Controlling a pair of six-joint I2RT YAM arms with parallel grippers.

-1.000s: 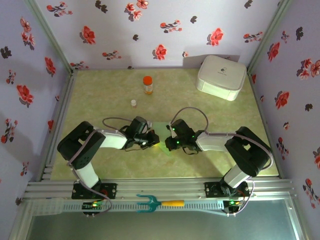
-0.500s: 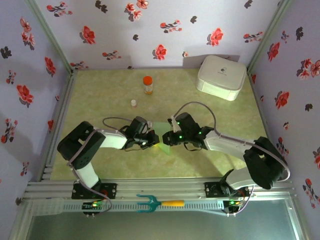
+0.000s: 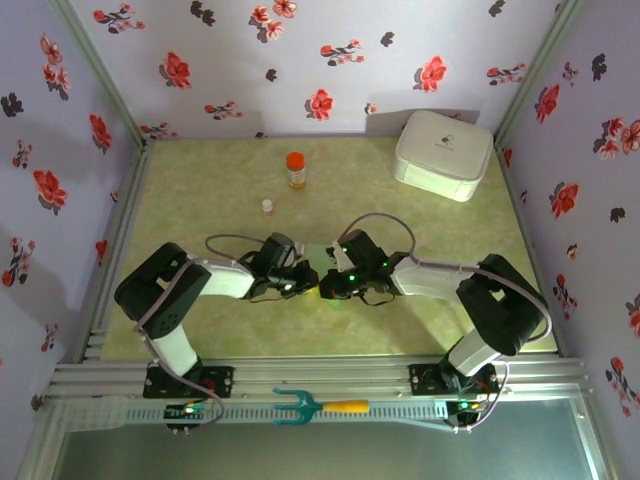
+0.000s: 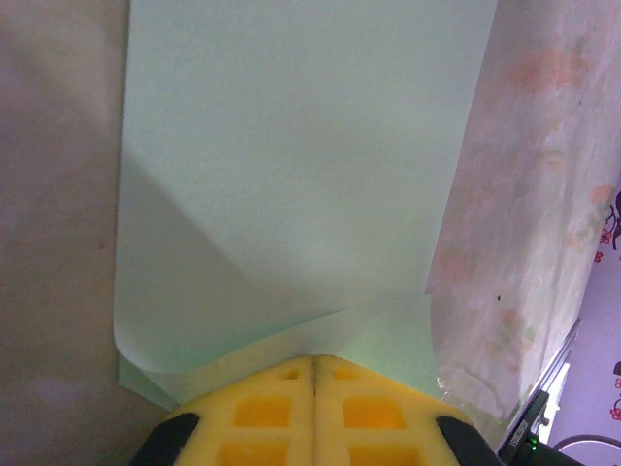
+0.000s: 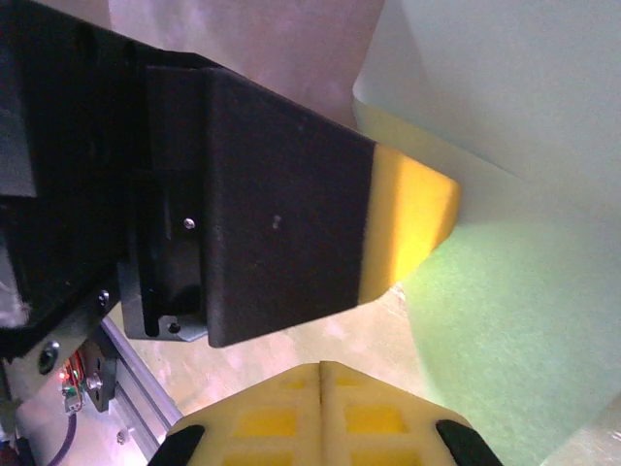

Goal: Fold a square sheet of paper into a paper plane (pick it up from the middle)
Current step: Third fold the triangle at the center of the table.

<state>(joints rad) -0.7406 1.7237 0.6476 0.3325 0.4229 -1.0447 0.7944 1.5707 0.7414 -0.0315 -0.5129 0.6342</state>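
Observation:
The square sheet of paper [image 4: 291,165] is pale mint green and lies on the table, with one flap folded over a lower layer. In the top view only a sliver of the paper [image 3: 320,254] shows between the two wrists. My left gripper [image 4: 313,361] is shut, its yellow tips resting at the paper's near edge where the flap meets the lower layer. My right gripper [image 5: 321,367] is shut with nothing in it, just short of the paper [image 5: 505,320]. The left gripper's black and yellow finger [image 5: 291,204] is close in front of it. In the top view the left gripper [image 3: 305,282] and the right gripper [image 3: 328,285] nearly touch.
A white rounded box [image 3: 443,153] stands at the back right. An orange-capped bottle [image 3: 295,169] and a small white cap [image 3: 267,205] are behind the grippers. A teal fork-shaped tool with a yellow handle [image 3: 318,405] lies on the front rail.
The right arm stretched out and then drew back in. Its gripper ends slightly nearer the left gripper, and its jaws have closed the last bit. The left arm has not moved.

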